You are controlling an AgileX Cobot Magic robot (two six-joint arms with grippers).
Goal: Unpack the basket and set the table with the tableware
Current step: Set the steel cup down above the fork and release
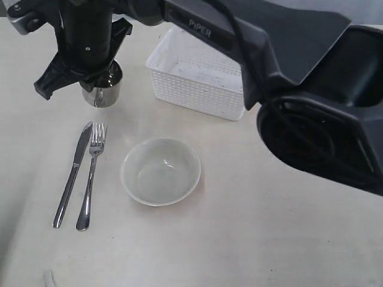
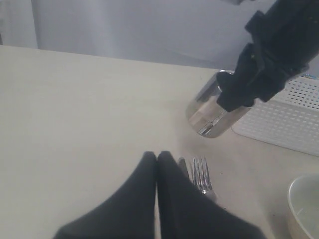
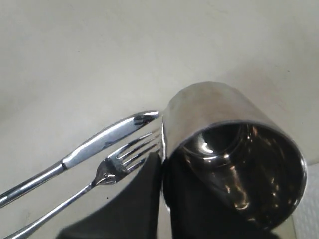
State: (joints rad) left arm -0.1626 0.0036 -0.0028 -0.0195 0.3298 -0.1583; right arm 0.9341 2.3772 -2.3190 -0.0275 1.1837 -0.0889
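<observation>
A steel cup [image 1: 102, 92] is seen at about 11 o'clock from the bowl [image 1: 179, 158], close above the tips of the knife [image 1: 72, 176] and fork [image 1: 90, 179]. The right claw [image 1: 99, 76], reached across to the left part of the table [image 1: 269, 239], is clamped on the cup's wall at the rim, one finger outside and the other inside the mouth, as shown in the right wrist view. The cup's base is clear of the table. The knife and fork are laid side by side at 9 o'clock from the bowl, knife on the outside, both with their tips towards 12 o'clock. The white basket [image 1: 197, 89] is placed at 1 o'clock from the bowl, well apart from it and to the 3 o'clock side of the cup. The left claw [image 2: 157, 159] is held over bare table near the cutlery tips, its fingers pressed together with nothing gripped.
</observation>
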